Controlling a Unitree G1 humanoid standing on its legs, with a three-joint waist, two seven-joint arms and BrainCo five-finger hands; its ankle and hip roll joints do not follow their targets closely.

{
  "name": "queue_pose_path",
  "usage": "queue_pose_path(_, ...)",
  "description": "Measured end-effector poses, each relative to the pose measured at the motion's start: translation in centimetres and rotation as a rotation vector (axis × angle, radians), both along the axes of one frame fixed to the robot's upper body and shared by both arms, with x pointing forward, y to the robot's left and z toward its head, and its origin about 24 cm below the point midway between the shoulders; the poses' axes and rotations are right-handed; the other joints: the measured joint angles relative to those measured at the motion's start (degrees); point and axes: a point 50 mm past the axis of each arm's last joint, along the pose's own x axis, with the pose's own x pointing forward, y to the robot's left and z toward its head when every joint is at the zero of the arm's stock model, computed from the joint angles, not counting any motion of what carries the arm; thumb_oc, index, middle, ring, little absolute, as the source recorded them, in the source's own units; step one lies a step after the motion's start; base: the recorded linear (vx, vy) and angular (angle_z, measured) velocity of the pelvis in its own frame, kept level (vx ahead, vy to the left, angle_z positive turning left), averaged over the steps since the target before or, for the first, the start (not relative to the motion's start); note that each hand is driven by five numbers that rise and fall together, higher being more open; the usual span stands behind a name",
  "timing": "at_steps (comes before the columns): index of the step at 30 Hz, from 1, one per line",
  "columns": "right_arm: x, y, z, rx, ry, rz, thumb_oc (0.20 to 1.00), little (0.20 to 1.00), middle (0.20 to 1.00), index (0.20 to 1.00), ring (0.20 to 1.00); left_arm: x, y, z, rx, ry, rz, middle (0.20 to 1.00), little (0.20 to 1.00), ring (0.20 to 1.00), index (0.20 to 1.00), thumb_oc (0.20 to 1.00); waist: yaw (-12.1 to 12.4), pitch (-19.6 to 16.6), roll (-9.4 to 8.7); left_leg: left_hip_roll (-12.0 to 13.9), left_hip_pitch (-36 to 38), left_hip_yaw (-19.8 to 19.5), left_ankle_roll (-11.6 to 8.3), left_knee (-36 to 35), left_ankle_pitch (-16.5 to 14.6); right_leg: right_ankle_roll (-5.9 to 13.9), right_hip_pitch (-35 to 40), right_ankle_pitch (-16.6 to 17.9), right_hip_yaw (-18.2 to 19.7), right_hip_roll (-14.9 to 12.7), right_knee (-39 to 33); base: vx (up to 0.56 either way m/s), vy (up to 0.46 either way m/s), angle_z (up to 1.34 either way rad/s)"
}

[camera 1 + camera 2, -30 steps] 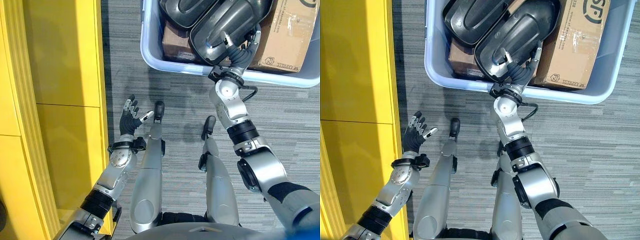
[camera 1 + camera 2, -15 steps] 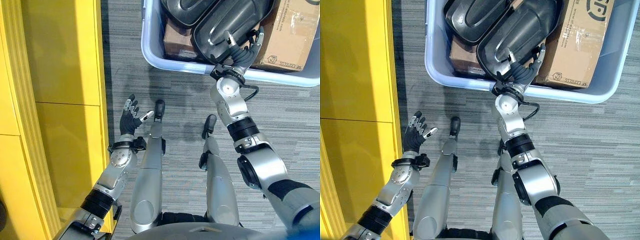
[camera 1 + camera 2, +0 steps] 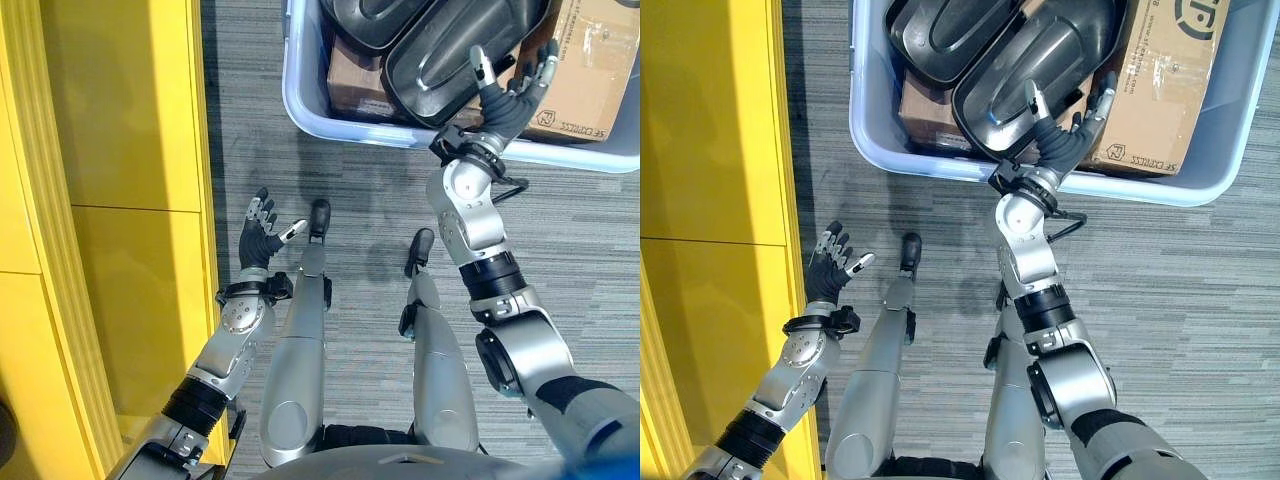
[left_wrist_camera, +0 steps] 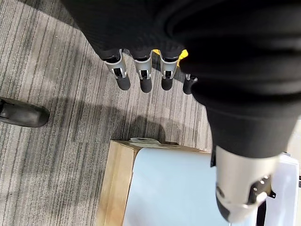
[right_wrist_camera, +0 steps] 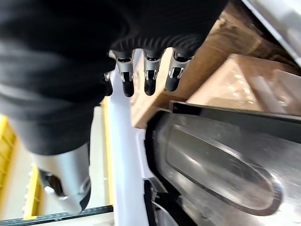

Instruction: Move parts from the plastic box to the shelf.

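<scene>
Reaching over the plastic box (image 3: pixel 300 95), your right hand (image 3: pixel 505 95) spread wide above a black part (image 3: pixel 450 50), your left hand (image 3: pixel 262 235) loose, holding nothing, beside the yellow shelf (image 3: pixel 100 200)

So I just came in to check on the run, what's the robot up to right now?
It is working at the plastic box on the floor, which holds black moulded parts and cardboard boxes. The right robot hand reaches over the box's near rim with fingers spread open, above the nearer black part and beside a cardboard box, gripping nothing yet. The left robot hand hangs open and empty next to the yellow shelf. No part has been lifted out.
</scene>
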Motion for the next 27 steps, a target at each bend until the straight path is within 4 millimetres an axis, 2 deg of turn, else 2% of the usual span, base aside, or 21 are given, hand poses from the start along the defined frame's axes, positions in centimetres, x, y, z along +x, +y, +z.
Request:
queue_pose_path(13, 0.0, -0.3, -1.2, -0.002, 0.035, -0.028, 1.000, 1.000, 1.000, 1.000, 1.000, 0.0, 0.0, 0.0, 0.000, 0.000, 0.000, 1.000, 1.000, 1.000, 1.000, 1.000, -0.36, 0.00, -0.01, -0.01, -0.02, 0.14, 0.16, 0.66, -0.30, 0.03, 0.16, -0.02, 0.14, -0.02, 0.11, 0.00, 0.000, 0.00)
queue_pose_path(20, 1.1, -0.5, -2.6, -0.026, 0.127, -0.055, 1.000, 1.000, 1.000, 1.000, 1.000, 0.0, 0.0, 0.0, 0.001, 0.001, 0.000, 1.000, 1.000, 1.000, 1.000, 1.000, -0.30, 0.00, -0.02, -0.03, -0.03, 0.13, 0.17, 0.78, -0.31, 0.04, 0.19, -0.02, 0.14, -0.03, 0.19, 0.00, 0.000, 0.00)
queue_pose_path(27, 2.4, -0.3, -2.2, -0.049, 0.169, -0.066, 1.000, 1.000, 1.000, 1.000, 1.000, 0.0, 0.0, 0.0, 0.001, -0.001, 0.001, 1.000, 1.000, 1.000, 1.000, 1.000, -0.14, 0.00, -0.02, -0.03, -0.07, 0.04, 0.19, 0.95, -0.33, 0.07, 0.16, -0.06, 0.11, -0.02, 0.43, 0.00, 0.000, 0.00)
